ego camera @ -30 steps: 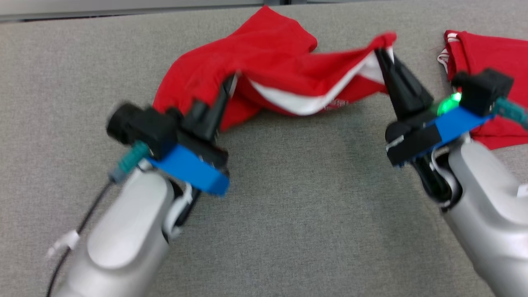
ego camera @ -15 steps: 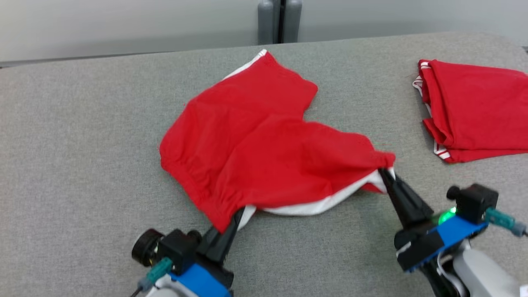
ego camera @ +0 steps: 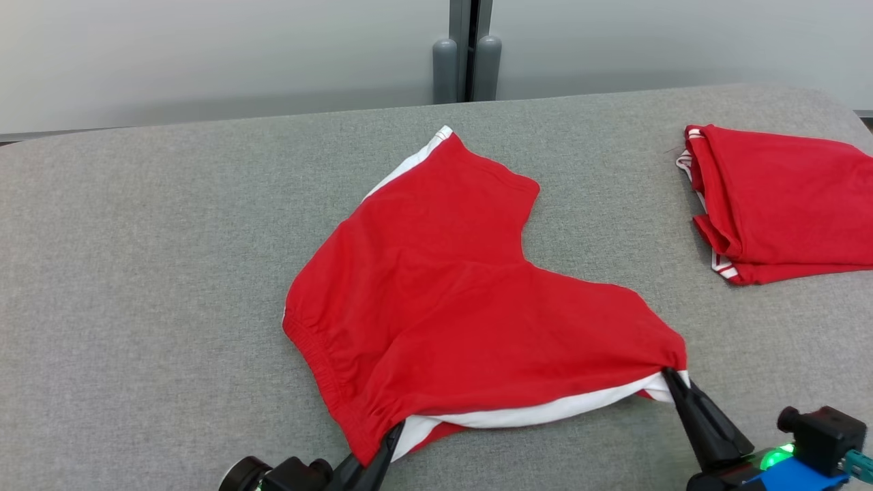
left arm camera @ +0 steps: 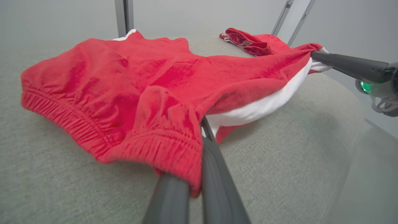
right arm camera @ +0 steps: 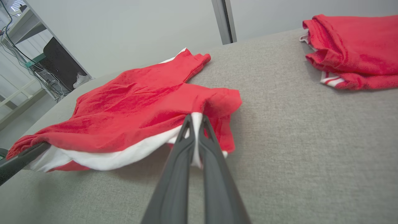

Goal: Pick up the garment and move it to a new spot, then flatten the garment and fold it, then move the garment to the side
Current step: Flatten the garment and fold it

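Left gripper [ego camera: 394, 429] – head view: fingers together, clamped on the near waistband corner of the shorts [ego camera: 464, 300]. Right gripper [ego camera: 672, 375] likewise pinched tight on the near leg-hem corner, at the white trim. Shorts lie spread mid-table [ego camera: 136, 286], waistband to the left, one leg pointing away, the other running toward the right gripper. The near edge is held slightly off the cloth surface between the two grips, with a white band showing beneath. Folded garment [ego camera: 784, 204], also red, at far right, well apart from the shorts.

Left wrist view: own fingers closed on the elastic waistband, red cloth draped over them. Right gripper's fingers enter from the right, gripping the other corner – green light [left arm camera: 366, 86] on its body.

Right wrist view: own fingers pressed together on white trim and red hem. Left gripper's finger at lower left, under the waistband corner. Folded garment at upper right.
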